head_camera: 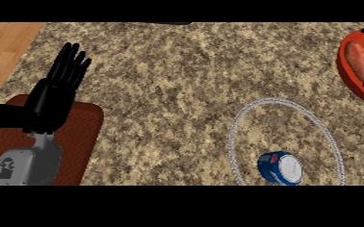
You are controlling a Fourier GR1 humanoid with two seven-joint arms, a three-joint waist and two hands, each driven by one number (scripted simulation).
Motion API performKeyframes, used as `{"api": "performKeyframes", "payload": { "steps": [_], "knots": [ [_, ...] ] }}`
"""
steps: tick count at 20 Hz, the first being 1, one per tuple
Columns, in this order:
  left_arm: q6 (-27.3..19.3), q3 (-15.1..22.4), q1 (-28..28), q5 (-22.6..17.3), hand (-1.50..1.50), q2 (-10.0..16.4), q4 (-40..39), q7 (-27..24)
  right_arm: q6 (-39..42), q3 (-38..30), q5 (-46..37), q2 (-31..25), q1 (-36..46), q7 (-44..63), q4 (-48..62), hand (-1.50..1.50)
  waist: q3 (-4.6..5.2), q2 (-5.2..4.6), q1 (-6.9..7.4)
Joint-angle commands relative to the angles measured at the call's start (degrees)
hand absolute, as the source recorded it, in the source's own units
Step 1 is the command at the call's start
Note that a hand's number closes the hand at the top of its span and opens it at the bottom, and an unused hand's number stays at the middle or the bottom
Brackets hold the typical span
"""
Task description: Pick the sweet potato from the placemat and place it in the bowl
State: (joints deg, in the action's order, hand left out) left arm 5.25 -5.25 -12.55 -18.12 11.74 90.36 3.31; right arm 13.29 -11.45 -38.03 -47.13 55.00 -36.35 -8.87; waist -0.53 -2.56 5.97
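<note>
As left robot hand (53, 98) rested released, frame left, I judged sweet potato (356, 57), right edge, needed right-side reach.

You will find nothing here that reads as a word or a number. The blue can (280, 168) carries a small red patch on its side, but no letters can be made out in it. The grey forearm (30, 166) below the left robot hand (51, 103) bears a dark mark near its lower edge, too blurred to read.
</note>
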Motion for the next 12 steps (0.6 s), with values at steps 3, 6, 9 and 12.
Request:
{"api": "performKeyframes", "payload": {
  "steps": [3, 6, 9, 12],
  "knots": [
    [0.95, -0.6, 0.21, -0.81, 0.0, 0.51, -0.59, 0.04, 6.15, -10.51, 10.48, -0.01, 2.48, -2.5, 4.07, -1.5, -0.08, 0.09, -0.87],
    [-0.08, -0.58, 0.64, -0.42, 0.0, 0.36, 0.27, 0.9, 10.15, -14.94, 14.78, -3.31, 4.29, -0.07, 5.86, -1.5, -0.06, 0.17, -0.66],
    [-0.81, -1.14, 0.25, -0.21, 0.0, 0.39, 0.64, 0.64, 10.5, -17.43, 17.13, -6.36, 2.41, 0.53, 6.7, -1.5, -0.13, -0.1, -1.03],
    [0.65, -0.38, 2.1, -0.21, 0.0, 0.15, 0.73, -0.61, 13.01, -18.36, 18.04, -10.64, 0.75, 1.41, 6.93, -1.5, -0.14, -0.13, -1.32]
  ]
}}
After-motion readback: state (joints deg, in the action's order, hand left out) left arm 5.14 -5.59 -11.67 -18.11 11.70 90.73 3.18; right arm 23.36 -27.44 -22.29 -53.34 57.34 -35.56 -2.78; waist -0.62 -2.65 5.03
